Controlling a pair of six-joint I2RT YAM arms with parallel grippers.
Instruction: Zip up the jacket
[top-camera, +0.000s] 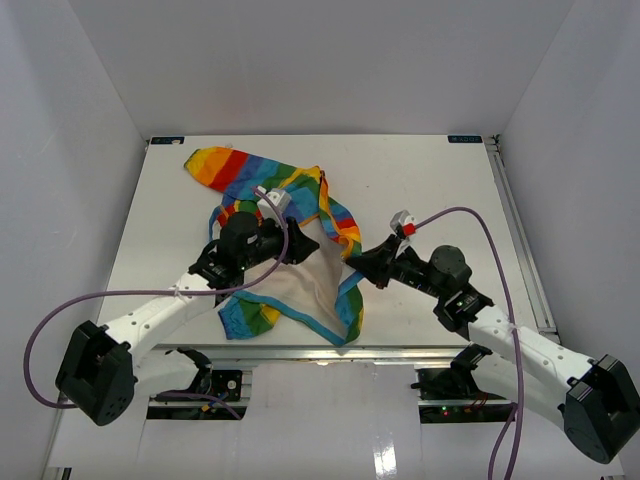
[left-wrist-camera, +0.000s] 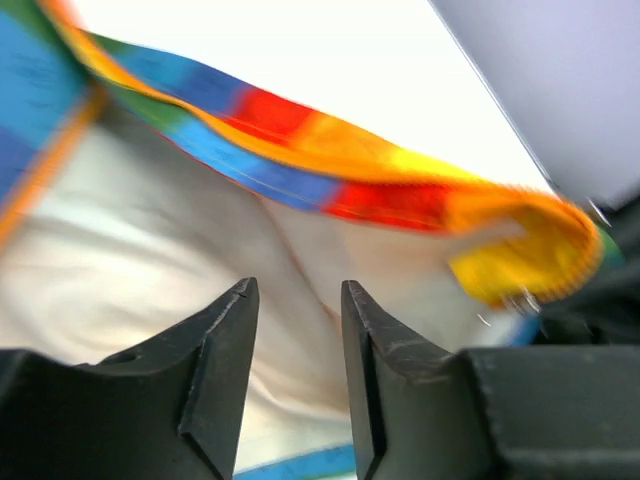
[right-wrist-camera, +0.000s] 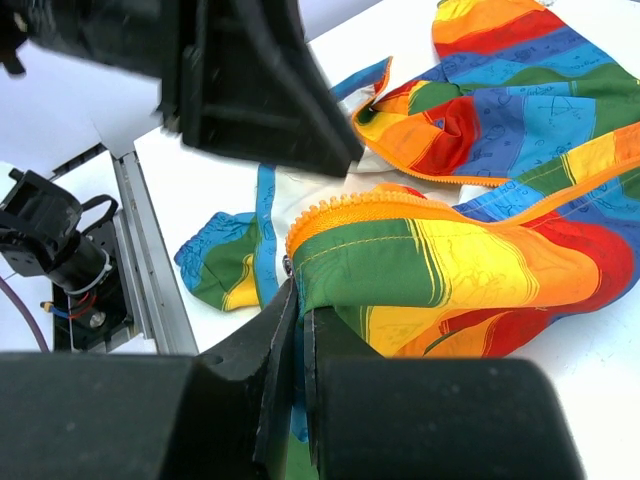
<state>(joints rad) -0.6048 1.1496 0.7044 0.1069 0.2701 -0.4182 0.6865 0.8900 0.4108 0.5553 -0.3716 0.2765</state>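
On the table (top-camera: 450, 180), right gripper (right-wrist-camera: 300, 296) pinches the jacket (right-wrist-camera: 450, 270); left gripper (left-wrist-camera: 297, 292) hovers narrowly parted.

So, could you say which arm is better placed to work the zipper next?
Right: the right gripper pinches the rainbow fabric jacket beside the orange zipper edge; the left gripper hangs open over white lining.
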